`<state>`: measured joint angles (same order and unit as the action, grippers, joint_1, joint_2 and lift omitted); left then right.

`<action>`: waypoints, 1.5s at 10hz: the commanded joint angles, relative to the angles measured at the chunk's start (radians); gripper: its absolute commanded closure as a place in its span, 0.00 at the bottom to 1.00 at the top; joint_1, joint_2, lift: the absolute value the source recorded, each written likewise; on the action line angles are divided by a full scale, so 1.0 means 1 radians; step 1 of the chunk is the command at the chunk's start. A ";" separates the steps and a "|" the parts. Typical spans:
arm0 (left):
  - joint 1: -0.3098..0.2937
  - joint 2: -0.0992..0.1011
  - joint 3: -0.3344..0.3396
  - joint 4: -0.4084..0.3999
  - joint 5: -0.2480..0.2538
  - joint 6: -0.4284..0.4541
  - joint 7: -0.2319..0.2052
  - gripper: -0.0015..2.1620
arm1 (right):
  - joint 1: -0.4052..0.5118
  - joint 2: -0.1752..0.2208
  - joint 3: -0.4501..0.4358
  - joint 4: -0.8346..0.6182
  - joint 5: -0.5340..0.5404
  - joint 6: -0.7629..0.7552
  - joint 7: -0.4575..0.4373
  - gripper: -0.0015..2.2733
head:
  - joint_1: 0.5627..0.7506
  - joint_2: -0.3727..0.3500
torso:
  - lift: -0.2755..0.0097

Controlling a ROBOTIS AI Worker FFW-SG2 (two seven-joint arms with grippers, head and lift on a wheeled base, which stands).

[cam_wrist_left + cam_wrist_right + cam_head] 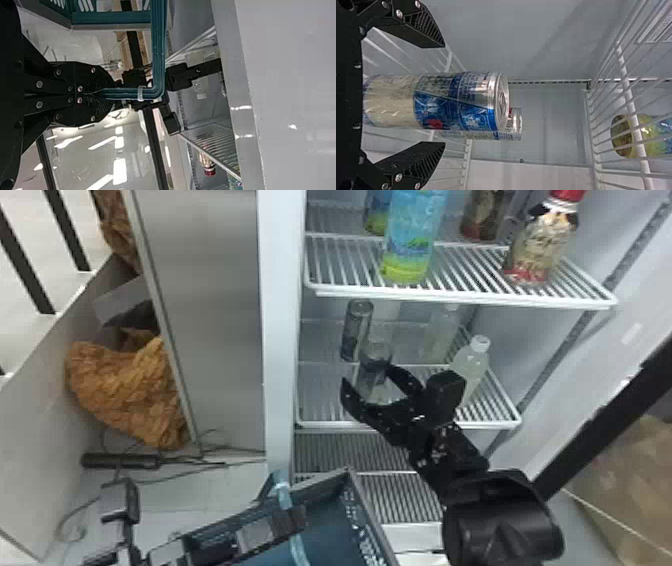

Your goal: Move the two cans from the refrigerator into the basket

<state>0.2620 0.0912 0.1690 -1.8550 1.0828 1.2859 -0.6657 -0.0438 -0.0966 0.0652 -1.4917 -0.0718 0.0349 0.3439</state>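
Note:
In the head view my right gripper (368, 376) is at the refrigerator's middle shelf, fingers spread on either side of the nearer can (376, 351). The other can (357, 329) stands behind it, a little to the left. From the right wrist, my right gripper (445, 94) shows open, with the nearer can (459, 101) between its fingers and a gap on each side; the farther can (517, 124) is partly hidden behind it. My left gripper (282, 521) is at the blue-green basket (330, 527), low in front. In the left wrist view my left gripper (106, 94) is shut on the basket's rim (159, 51).
A clear bottle (471, 362) stands right of the cans, near my right gripper. The upper wire shelf (460, 297) carries several bottles above. The refrigerator's left wall edge (282, 340) borders the opening, and its open door is at the right.

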 commanded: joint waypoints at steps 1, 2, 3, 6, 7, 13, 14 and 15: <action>-0.002 0.001 -0.001 0.003 0.000 0.000 0.000 0.56 | -0.020 0.000 0.009 0.018 0.002 -0.001 -0.003 0.07 | 0.70 0.31 | 0.20; -0.002 0.002 -0.001 0.006 0.000 0.000 0.000 0.56 | -0.027 0.000 0.013 0.023 0.004 -0.001 -0.011 0.07 | 0.70 0.32 | 0.20; -0.002 0.002 -0.001 0.006 0.000 0.000 0.000 0.56 | -0.042 0.000 0.017 0.042 0.004 -0.001 -0.016 0.08 | 0.70 0.32 | 0.20; -0.004 0.004 -0.003 0.006 0.000 0.000 0.000 0.56 | -0.069 0.000 0.023 0.062 0.010 0.034 -0.016 0.30 | 0.70 0.33 | 0.20; -0.004 0.004 -0.003 0.006 0.002 0.000 0.000 0.56 | -0.069 0.000 0.023 0.060 0.012 0.036 -0.016 0.46 | 0.70 0.33 | 0.20; -0.002 0.002 -0.003 0.006 0.002 -0.002 0.000 0.56 | 0.044 -0.009 -0.001 -0.122 0.038 0.098 -0.016 0.56 | 0.70 0.31 | 0.20; -0.002 0.002 -0.003 0.006 0.004 -0.002 0.000 0.56 | 0.071 -0.011 -0.011 -0.166 0.030 0.105 -0.016 0.56 | 0.70 0.31 | 0.20; 0.001 0.001 -0.003 0.006 0.004 -0.002 0.000 0.56 | 0.103 -0.012 -0.019 -0.205 0.022 0.115 -0.016 0.56 | 0.70 0.30 | 0.20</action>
<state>0.2617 0.0927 0.1655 -1.8493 1.0866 1.2835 -0.6657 0.0427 -0.1083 0.0508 -1.6754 -0.0452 0.1445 0.3282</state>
